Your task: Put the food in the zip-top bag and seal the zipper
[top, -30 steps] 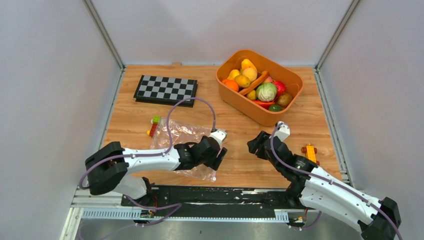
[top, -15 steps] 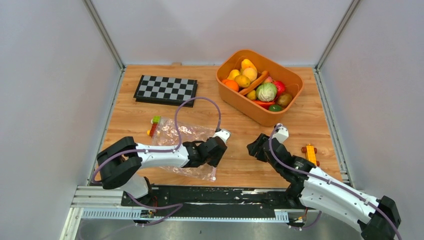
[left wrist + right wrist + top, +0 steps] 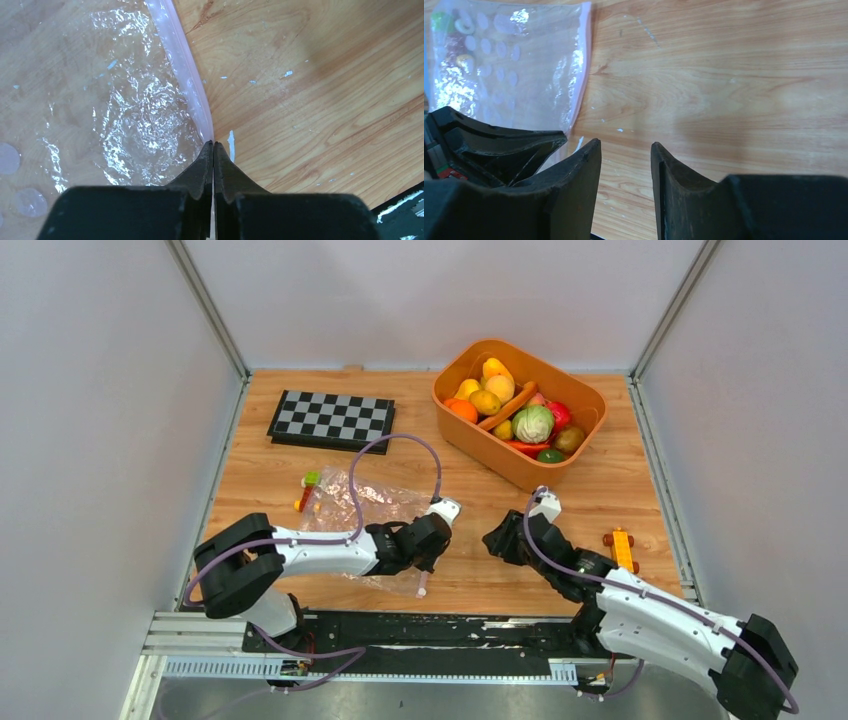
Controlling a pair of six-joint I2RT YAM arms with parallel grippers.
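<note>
We start with the wooden table (image 3: 480, 510). The orange tub (image 3: 487, 450) stands at its far right, heaped with the toy fruits and vegetables (image 3: 533, 423). None of the food is out of it yet.

The zip-top bag (image 3: 365, 505) lies flat at the near left, well apart from the tub. It looks empty to us, though the film is clear and crinkled. The little shapes seen through it in the right wrist view may be on the table beneath, as the small block toy (image 3: 309, 490) at its far corner is.

What the coming move turns on is the zipper (image 3: 186, 65). It runs along the bag's right-hand edge, its long axis going from near to far, so the mouth faces the right arm.

The left pincer (image 3: 213, 150) is closed on that strip at its near end, its fingers pressed together with the strip between them. The right pincer (image 3: 625, 145) stands just right of it, fingers apart with bare table between them, holding nothing. It is the arm nearer the tub.

We judge it must come in from the right across the strip, not along it.

We cannot tell whether the left pincer pinches one lip or both, nor whether the zipper is pressed shut. From above, the left arm covers the bag's near part and the grip itself.
</note>
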